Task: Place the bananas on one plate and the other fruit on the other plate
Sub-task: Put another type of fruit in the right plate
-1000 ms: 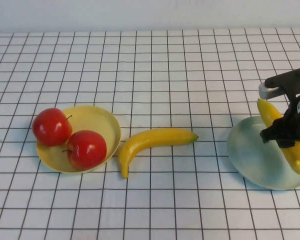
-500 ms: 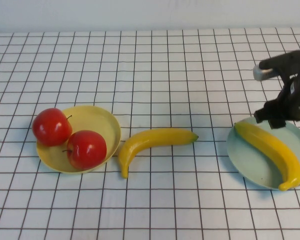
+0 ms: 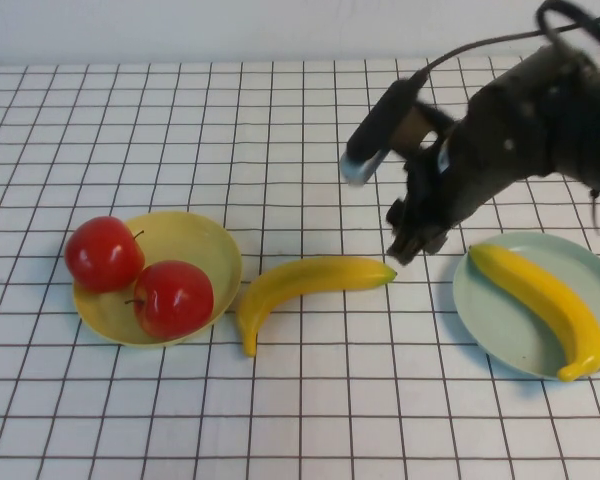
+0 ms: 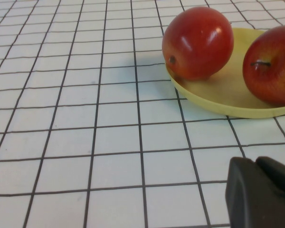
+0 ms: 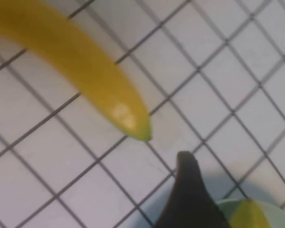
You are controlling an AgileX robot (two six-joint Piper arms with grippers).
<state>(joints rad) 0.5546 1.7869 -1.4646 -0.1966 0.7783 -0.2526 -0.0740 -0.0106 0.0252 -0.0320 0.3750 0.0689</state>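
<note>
**Q:** Which way does the loose banana lie from your working tool?

**Me:** The banana on the table [image 3: 305, 283] lies just to my left of my right gripper [image 3: 412, 228], a little nearer my side of the table. Its long axis runs roughly across the table, left to right, with the greenish tip pointing at my right gripper and almost under it. My right wrist view shows that tip close to one of my dark fingers [image 5: 190, 199]. The jaws there stand wide apart and hold nothing.

**Q:** Which arm is nearer?

**Me:** The right one, clearly. My left gripper [image 4: 263, 194] is low over the cloth toward the near left corner, out of the high view; its wrist camera looks at the yellow plate. Its jaws are closed and empty, so I judge it parked.

**Q:** And the plates, nearest first?

**Me:** Both sit about mid-depth. On the left, the pale yellow plate [image 3: 205, 240] holds both red apples [image 3: 172, 297], one of them perched on the rim at the far left. The loose banana's stem end lies just beside that plate's right rim. Toward the right edge, the pale blue-green plate [image 3: 485, 305] holds one banana [image 3: 540, 300] lying diagonally across it. I judge one banana remains to be moved.
</note>
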